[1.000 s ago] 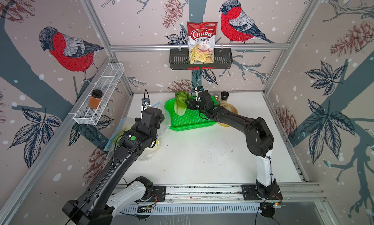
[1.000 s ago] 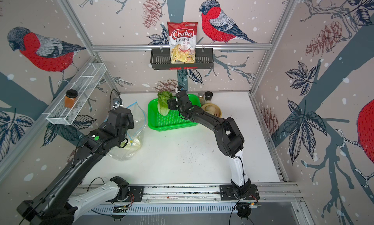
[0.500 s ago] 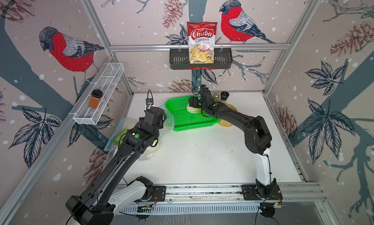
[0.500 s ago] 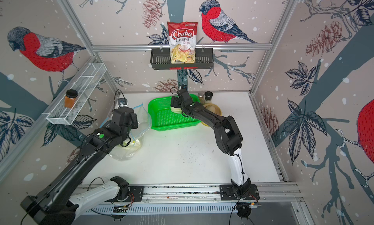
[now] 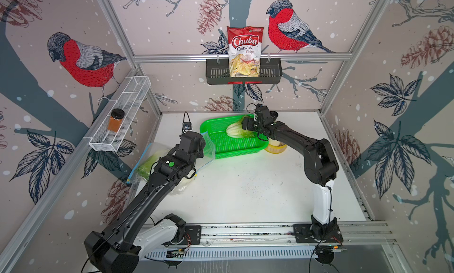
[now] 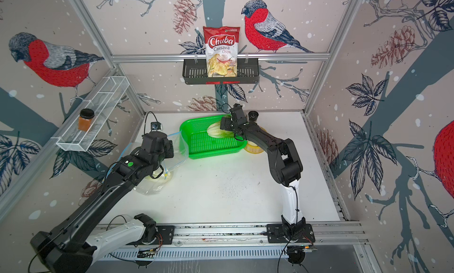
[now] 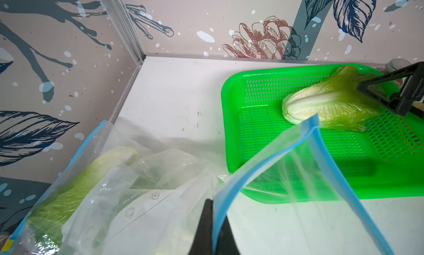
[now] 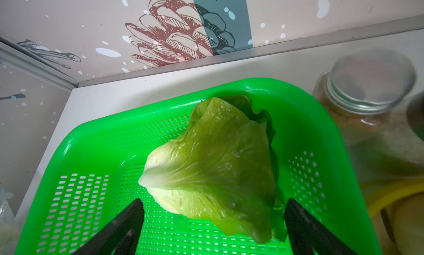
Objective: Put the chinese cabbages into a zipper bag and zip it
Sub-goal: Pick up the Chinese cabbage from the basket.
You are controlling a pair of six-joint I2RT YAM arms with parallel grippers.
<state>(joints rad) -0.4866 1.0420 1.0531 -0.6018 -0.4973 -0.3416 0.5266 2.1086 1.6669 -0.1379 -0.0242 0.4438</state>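
Note:
One chinese cabbage (image 5: pixel 236 131) (image 6: pixel 216 131) (image 8: pixel 218 169) lies on its side in the far right part of the green mesh basket (image 5: pixel 233 147) (image 7: pixel 252 93). My right gripper (image 8: pixel 213 202) (image 5: pixel 247 127) is open, with one finger on each side of its leafy end and not touching it. The clear zipper bag (image 7: pixel 286 185) (image 5: pixel 208 149) has a blue rim. My left gripper (image 7: pixel 212 203) is shut on that rim and holds the mouth up beside the basket. Another cabbage (image 7: pixel 75 185) (image 5: pixel 148 162) lies inside the bag by the left wall.
A yellow bowl (image 5: pixel 275 148) and a jar with a metal lid (image 8: pixel 367 88) stand just right of the basket. A small black device on a cable (image 5: pixel 186 125) sits on my left gripper. A wire shelf with a jar (image 5: pixel 115 120) hangs on the left wall. A rack with a chips bag (image 5: pixel 244 53) hangs on the back wall.
The cabbage stood upright at the basket's far left; now it lies on its side further right. My right gripper has opened wider. My left arm moved the bag rim nearer the basket.

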